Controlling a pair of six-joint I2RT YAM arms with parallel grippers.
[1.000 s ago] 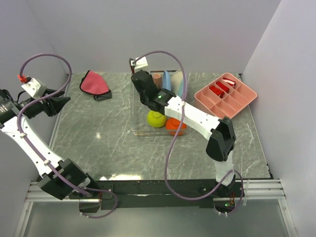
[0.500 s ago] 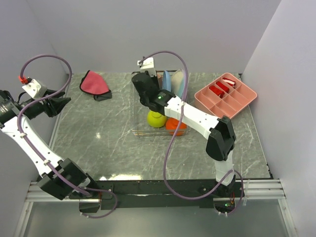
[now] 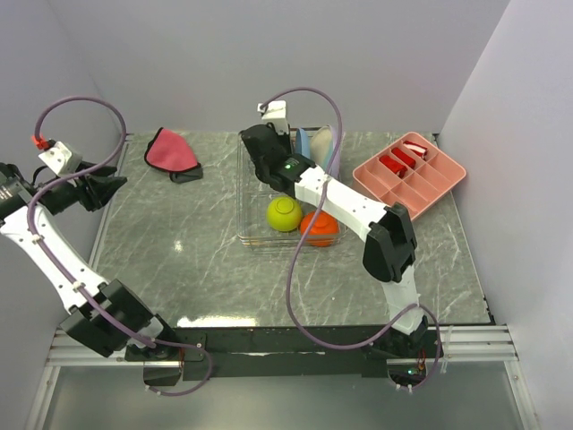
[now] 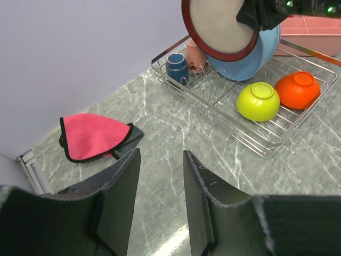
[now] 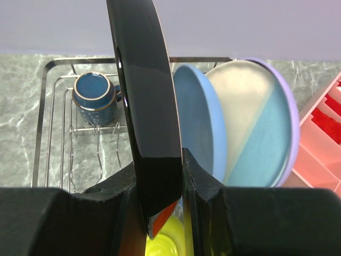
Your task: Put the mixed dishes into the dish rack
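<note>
The wire dish rack (image 3: 242, 228) stands mid-table. It holds a yellow-green bowl (image 3: 285, 214), an orange bowl (image 3: 318, 226), a dark blue mug (image 4: 176, 65), a small pink cup (image 4: 194, 52), and upright light-blue (image 5: 200, 122) and lavender (image 5: 266, 128) plates. My right gripper (image 5: 160, 160) is shut on the red-rimmed cream plate (image 4: 218, 26). It holds the plate on edge above the rack's back, just left of the light-blue plate. My left gripper (image 4: 161, 160) is open and empty, raised over the table's far left edge (image 3: 112, 188).
A red-pink folded cloth (image 3: 168, 150) lies at the back left of the table. A pink compartment tray (image 3: 409, 172) sits right of the rack. Walls stand close on the left, back and right.
My right gripper has carried the cream plate a little to the right, closer to the light-blue plate. The left arm has barely shifted.
</note>
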